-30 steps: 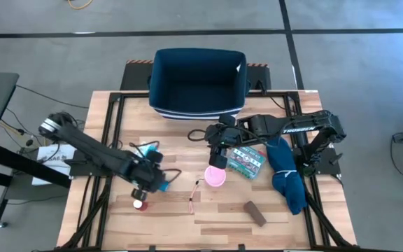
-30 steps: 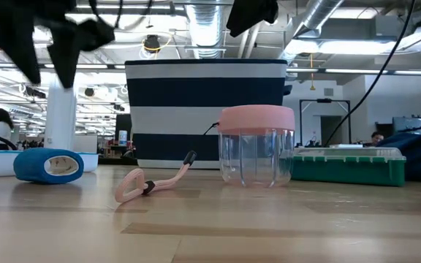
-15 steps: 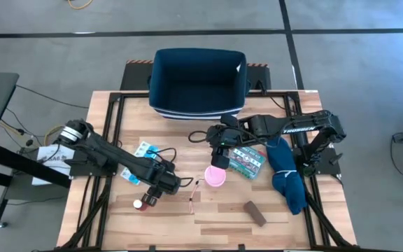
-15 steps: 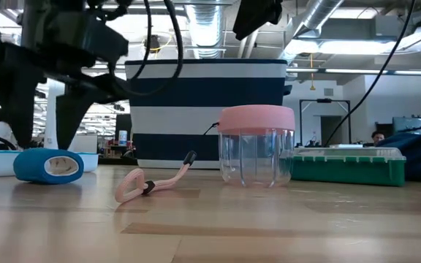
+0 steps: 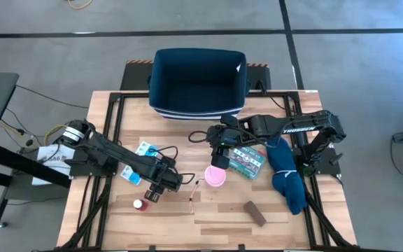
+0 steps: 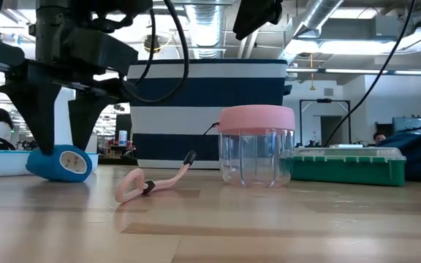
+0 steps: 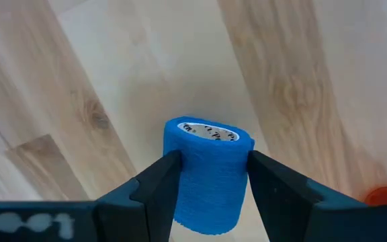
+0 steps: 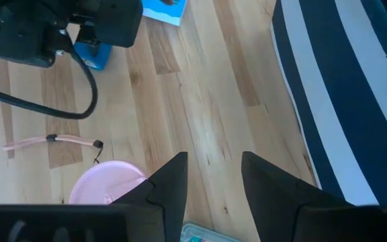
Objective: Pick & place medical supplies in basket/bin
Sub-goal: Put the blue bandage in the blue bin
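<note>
My left gripper [image 7: 213,158] is part open around a blue roll of bandage [image 7: 210,176] on the near-left part of the table [image 5: 222,210]. My right gripper [image 8: 213,163] hangs open above the pink-lidded clear jar [image 5: 215,177], touching nothing. The green first-aid box [image 5: 247,161] lies flat beside the jar. The light-blue pill organiser [image 5: 140,150] lies just behind my left gripper [image 5: 154,192]. The small red-white bottle [image 5: 138,204] and the brown bar [image 5: 254,212] lie near the front edge. The navy striped bin [image 5: 198,80] stands at the far edge. My left gripper straddles the blue roll at its curved side [image 7: 180,176], one finger on each side of it, coming from above and pointing down. In the low view the roll [image 6: 61,162] sits tilted between the fingers [image 6: 41,120]. Whether it is clear of the table I cannot tell.
A thin pink cord with a loop [image 6: 156,184] lies between the roll and the jar [image 6: 257,146]. A long dark-blue cloth [image 5: 285,175] lies along the right edge. Bare wood shows along the near edge between the bottle and the brown bar.
My left gripper has come down over the blue roll and moved a little toward the right. The roll has shifted slightly toward the jar and tipped from lying level to tilted.
</note>
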You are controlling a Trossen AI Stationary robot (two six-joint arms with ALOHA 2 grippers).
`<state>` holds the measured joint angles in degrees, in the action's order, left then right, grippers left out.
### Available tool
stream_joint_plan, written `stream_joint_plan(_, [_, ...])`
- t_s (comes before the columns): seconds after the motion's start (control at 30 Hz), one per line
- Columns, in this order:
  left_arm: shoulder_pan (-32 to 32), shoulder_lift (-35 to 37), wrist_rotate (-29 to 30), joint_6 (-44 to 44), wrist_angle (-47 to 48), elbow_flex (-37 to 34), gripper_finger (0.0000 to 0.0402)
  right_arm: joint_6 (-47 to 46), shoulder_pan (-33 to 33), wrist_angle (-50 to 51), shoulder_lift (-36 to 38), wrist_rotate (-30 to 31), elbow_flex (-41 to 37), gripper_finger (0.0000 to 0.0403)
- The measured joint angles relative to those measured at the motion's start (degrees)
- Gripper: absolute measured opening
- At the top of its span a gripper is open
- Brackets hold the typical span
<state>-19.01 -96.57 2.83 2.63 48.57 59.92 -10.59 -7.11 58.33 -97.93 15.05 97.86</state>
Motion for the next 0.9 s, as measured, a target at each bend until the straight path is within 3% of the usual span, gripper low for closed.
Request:
stream_joint_plan(0.37, [1.6,0.4,-0.6,0.7,-4.0,-4.6,0.0164,0.0,0.0,0.0,0.0,0.0,0.0,0.0132])
stream_joint_plan(0.47, [1.7,0.3,-1.1,3.1,-4.9,-5.2,0.0129,0.0,0.0,0.0,0.0,0.0,0.0,0.0132])
stream_joint_plan(0.63, [1.7,0.5,-1.0,5.1,-5.3,-4.6,0.0027,0.0,0.0,0.0,0.0,0.0,0.0,0.0131])
stream_joint_plan(0.8, [1.8,1.2,1.4,4.7,-3.4,-0.3,0.0025,0.0,0.0,0.0,0.0,0.0,0.0,0.0129])
stream_joint_plan(0.9, [1.9,3.8,5.9,4.9,0.4,5.4,0.0026,0.0,0.0,0.0,0.0,0.0,0.0,0.0129])
